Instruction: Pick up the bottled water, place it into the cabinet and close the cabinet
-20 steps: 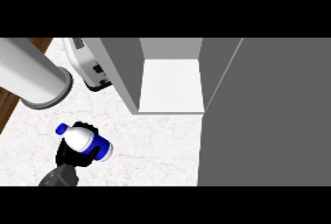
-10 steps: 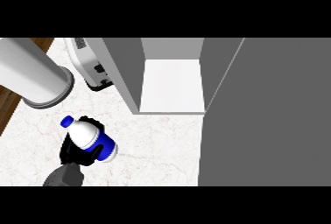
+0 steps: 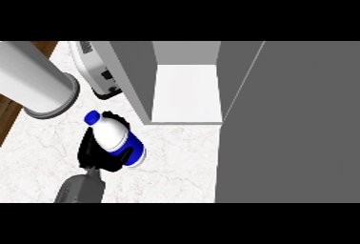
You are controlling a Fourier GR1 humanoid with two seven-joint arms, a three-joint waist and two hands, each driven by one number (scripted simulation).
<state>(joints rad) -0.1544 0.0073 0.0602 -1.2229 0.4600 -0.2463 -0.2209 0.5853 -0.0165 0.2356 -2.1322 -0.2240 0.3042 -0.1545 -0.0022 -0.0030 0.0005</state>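
Observation:
The bottled water (image 3: 112,136) is white with a blue cap and a blue base. It lies tilted in my left hand (image 3: 95,155), cap pointing up-left, above the marble counter (image 3: 175,162). The black fingers are curled round it from beneath and hide part of its body. The hand's grey forearm (image 3: 79,188) enters from the lower edge at the left. The cabinet (image 3: 134,76) stands open just right of the bottle, showing its white inner shelf (image 3: 186,93). Its grey door (image 3: 292,124) is swung out and fills the right side. No right hand shows.
A thick grey cylinder (image 3: 38,83) slants across the upper left, over the counter's edge and the wooden floor (image 3: 8,119). A white appliance (image 3: 95,71) stands between it and the cabinet's left wall.
My left hand has carried the bottle up and to the right, closer to the cabinet's opening. The cabinet door stays open and has not moved.

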